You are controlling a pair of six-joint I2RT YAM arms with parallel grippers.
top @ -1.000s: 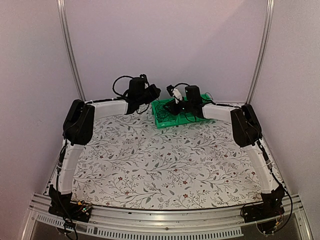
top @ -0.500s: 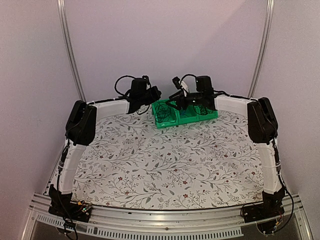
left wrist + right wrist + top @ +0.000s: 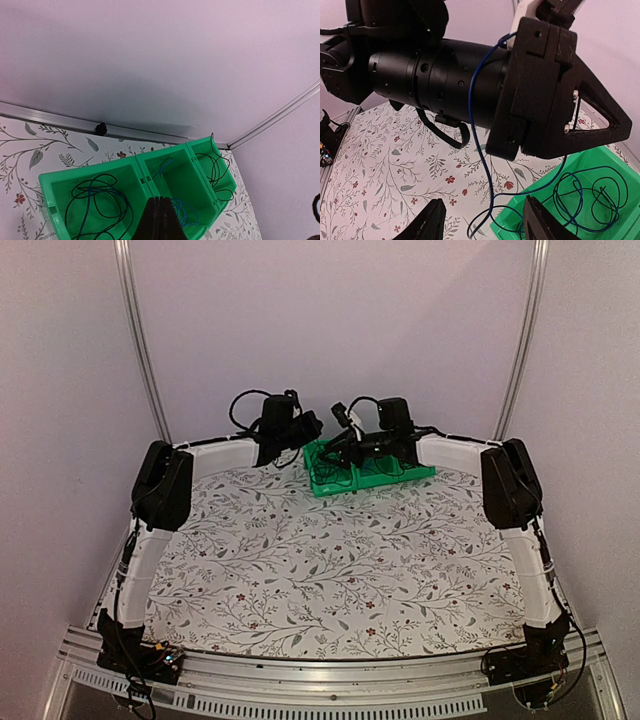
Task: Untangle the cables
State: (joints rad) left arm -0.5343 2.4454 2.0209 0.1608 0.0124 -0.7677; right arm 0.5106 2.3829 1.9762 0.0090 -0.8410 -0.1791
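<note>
Left pincer (image 3: 157, 220) is clenched, tips pointing nearly level above the green bin (image 3: 142, 176). Right pincer (image 3: 486, 217) is released, jaws wide, close beside the left one. Cables (image 3: 97, 200) lie looped in the bin's three compartments, below both pincers. One blue cable (image 3: 479, 145) runs up from the bin, between the right pincer's fingers and across the left pincer's body. It is possibly pinched there, can't tell. The bin rests on the tabletop (image 3: 330, 570) under both pincers.
</note>
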